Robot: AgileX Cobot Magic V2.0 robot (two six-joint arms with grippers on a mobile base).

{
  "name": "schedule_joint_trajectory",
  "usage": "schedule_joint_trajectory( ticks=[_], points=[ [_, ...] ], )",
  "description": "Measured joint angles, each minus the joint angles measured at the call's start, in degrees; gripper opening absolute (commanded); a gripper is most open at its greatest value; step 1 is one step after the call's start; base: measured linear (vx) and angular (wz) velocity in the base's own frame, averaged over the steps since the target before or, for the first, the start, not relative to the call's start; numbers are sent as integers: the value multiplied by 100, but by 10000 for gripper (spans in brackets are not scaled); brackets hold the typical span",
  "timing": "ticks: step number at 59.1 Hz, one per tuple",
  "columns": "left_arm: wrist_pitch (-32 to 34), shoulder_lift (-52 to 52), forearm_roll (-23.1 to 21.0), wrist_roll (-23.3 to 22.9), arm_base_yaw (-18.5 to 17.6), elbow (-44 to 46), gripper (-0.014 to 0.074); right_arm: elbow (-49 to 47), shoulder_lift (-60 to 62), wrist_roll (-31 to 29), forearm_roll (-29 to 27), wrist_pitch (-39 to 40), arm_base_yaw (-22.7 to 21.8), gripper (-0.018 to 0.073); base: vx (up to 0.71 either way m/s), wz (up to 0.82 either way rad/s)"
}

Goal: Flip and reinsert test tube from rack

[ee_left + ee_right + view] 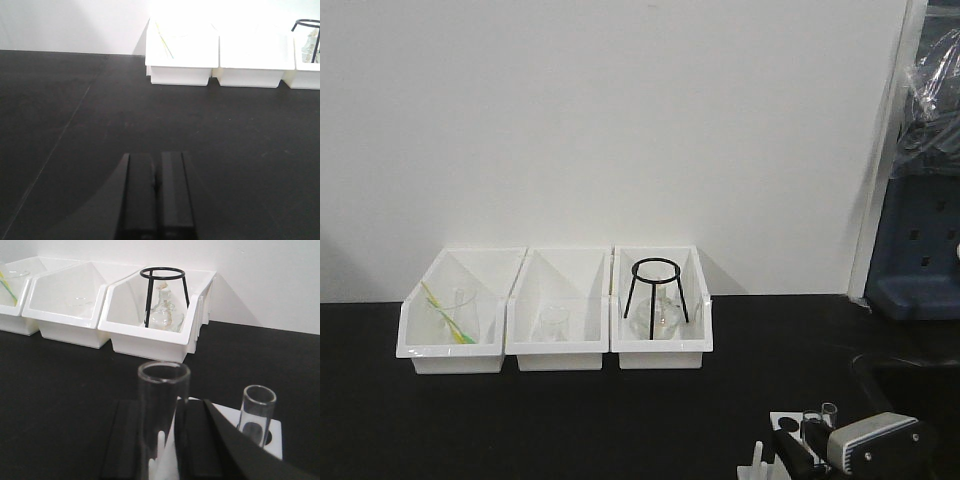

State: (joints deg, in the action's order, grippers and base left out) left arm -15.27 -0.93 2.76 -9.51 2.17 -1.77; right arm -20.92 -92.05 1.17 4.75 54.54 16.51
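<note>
Now the right gripper (161,407) clamps the tube (164,385) (mouth up), rack (275,440) just right of it; the left gripper (156,159) is closed, empty.

no readable text, labels or numbers anywhere

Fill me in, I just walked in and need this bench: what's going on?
The right gripper brackets a slender clear glass test tube, mouth up, at the small white plastic rack; whether it is clamped isn't clear. A second clear glass tube stands in the rack. The left gripper is shut and empty above the black table.
</note>
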Motion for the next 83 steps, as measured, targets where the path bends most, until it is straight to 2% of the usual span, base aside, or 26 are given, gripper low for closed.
schedule_joint_trajectory(
  ticks=[18,27,35,48,57,61,65,76,79,83],
  points=[
    [0,0,0,0,0,0,-6,-4,131,0,-5,-176,0,-13,0,0],
    [0,0,0,0,0,0,-6,-20,800,0,-5,-402,0,-12,0,0],
    [0,0,0,0,0,0,-6,-325,1743,0,-28,-1291,0,-12,0,0],
    [0,0,0,0,0,0,-6,-1415,2974,0,-80,-3405,0,-12,0,0],
    [0,0,0,0,0,0,-6,-2028,3367,-164,-82,-4204,0,-12,0,0],
    [0,0,0,0,0,0,-6,-2153,3416,-543,69,-4393,0,-12,0,0],
    [0,0,0,0,0,0,-6,-2204,3415,-1296,476,-4537,0,-12,0,0],
    [0,0,0,0,0,0,-6,-2205,3415,-4297,2699,-5317,0,-8,0,0],
    [0,0,0,0,0,0,-6,-2205,3415,-4835,3093,-5454,0,-8,0,0],
    [0,0,0,0,0,0,-6,-2205,3415,-5226,3354,-5572,0,-8,0,0]
  ],
)
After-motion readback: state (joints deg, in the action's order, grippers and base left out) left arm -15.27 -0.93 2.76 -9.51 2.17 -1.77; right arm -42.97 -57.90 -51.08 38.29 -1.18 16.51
